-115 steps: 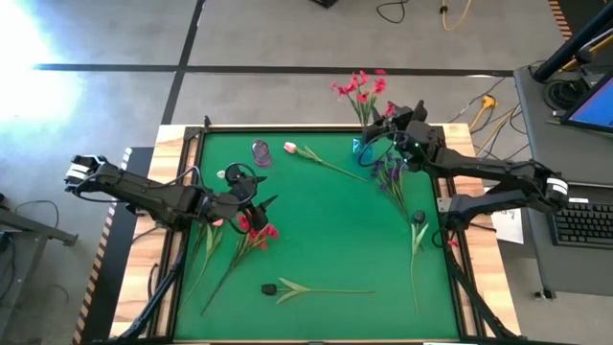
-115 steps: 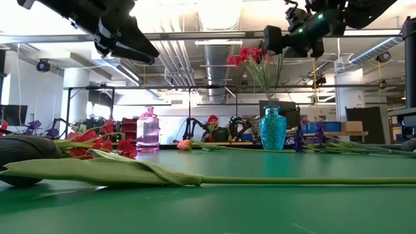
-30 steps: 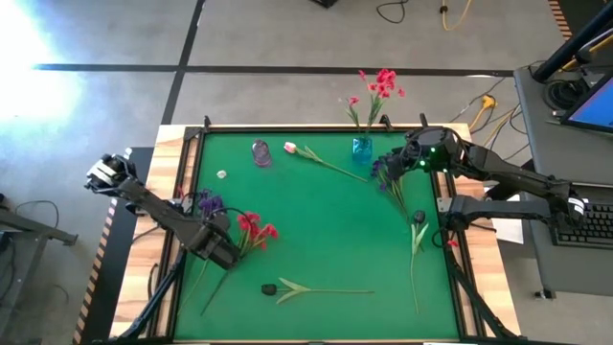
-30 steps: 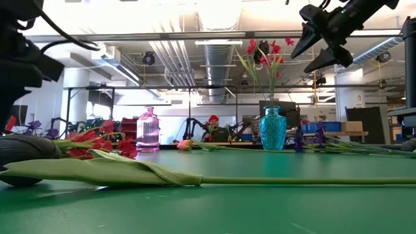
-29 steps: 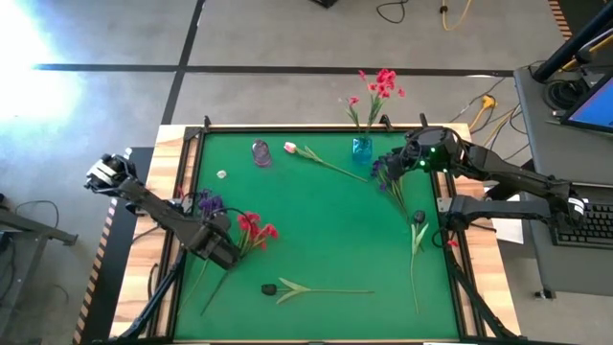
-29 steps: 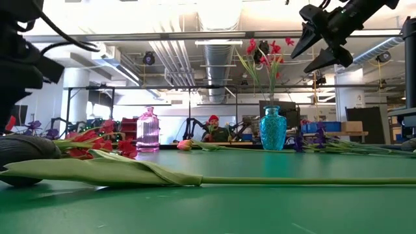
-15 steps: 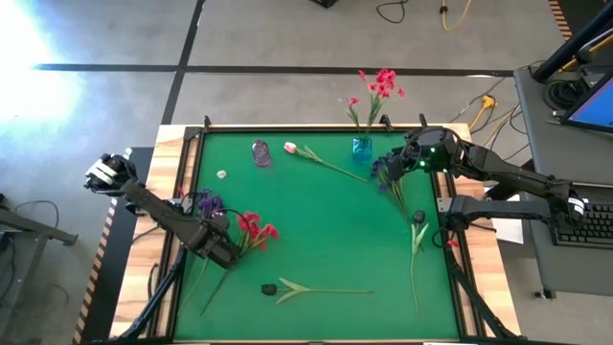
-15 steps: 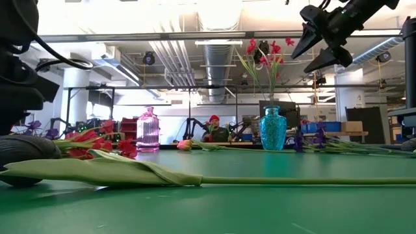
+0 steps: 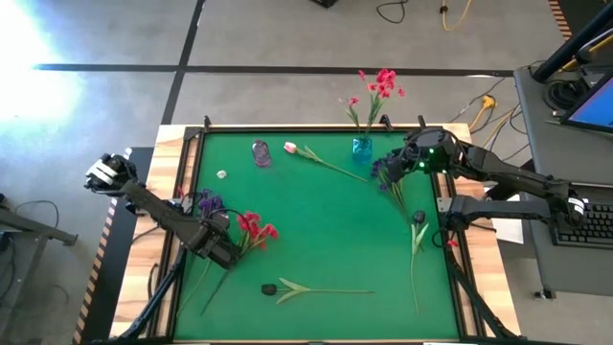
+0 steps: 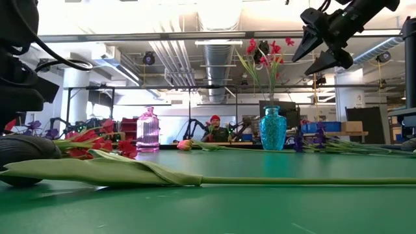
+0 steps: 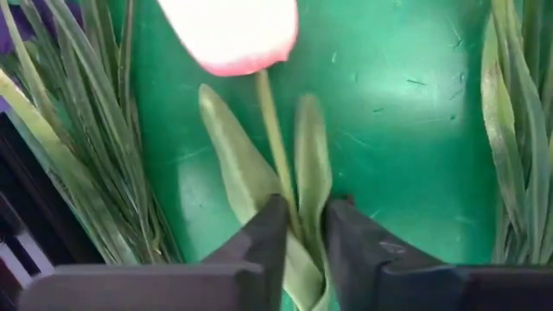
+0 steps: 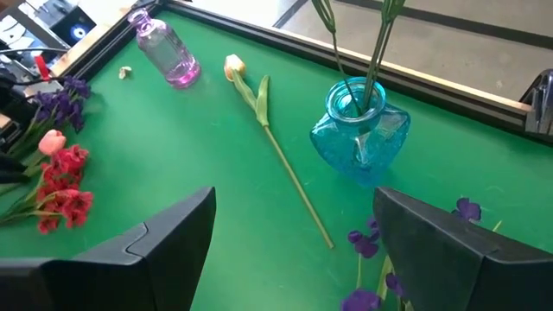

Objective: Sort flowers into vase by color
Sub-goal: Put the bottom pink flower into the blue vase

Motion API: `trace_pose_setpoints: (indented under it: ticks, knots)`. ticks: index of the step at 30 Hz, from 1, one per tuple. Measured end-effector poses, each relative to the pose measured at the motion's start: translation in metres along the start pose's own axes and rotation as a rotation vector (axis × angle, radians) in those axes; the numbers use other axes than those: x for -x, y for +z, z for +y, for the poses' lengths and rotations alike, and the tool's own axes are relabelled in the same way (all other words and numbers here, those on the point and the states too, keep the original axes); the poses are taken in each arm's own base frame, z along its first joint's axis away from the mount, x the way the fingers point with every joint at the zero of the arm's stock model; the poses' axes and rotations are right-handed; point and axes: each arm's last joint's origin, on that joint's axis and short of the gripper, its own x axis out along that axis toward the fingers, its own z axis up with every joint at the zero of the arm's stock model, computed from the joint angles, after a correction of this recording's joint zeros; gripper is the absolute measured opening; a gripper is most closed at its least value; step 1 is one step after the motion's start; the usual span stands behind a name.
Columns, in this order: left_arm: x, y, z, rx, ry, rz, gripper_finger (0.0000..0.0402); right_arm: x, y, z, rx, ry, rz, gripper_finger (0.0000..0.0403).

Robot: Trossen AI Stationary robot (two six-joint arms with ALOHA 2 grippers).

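Left gripper pinching pale pink tulip stem at near left; right gripper spread above purple sprays, far right. Red sprays already in blue vase; pink vase unfilled, most flowers unsorted.

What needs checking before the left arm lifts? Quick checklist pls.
1. Left gripper closed on the pink tulip stem: ok, fingers pinch the stem well below the bloom.
2. Only one stem caught: cannot tell, its leaves run between the fingers too.
3. Neighbouring stalks clear of the grip: ok, the green stalks lie beside it, outside the fingers.
4. Right gripper out of the way: ok, open and raised near the blue vase, across the table.
5. Pink vase upright and empty: ok.
6. Blue vase holds only red flowers: ok.
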Motion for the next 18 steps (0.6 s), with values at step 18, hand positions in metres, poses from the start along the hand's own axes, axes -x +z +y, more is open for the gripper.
trace_pose_setpoints:
  ticks: [18]
  knots:
    - [0.041,0.002,-0.011,-0.107,-0.130,0.013,0.0000,-0.001,-0.001,-0.001,0.042,-0.009,0.001,0.0304]
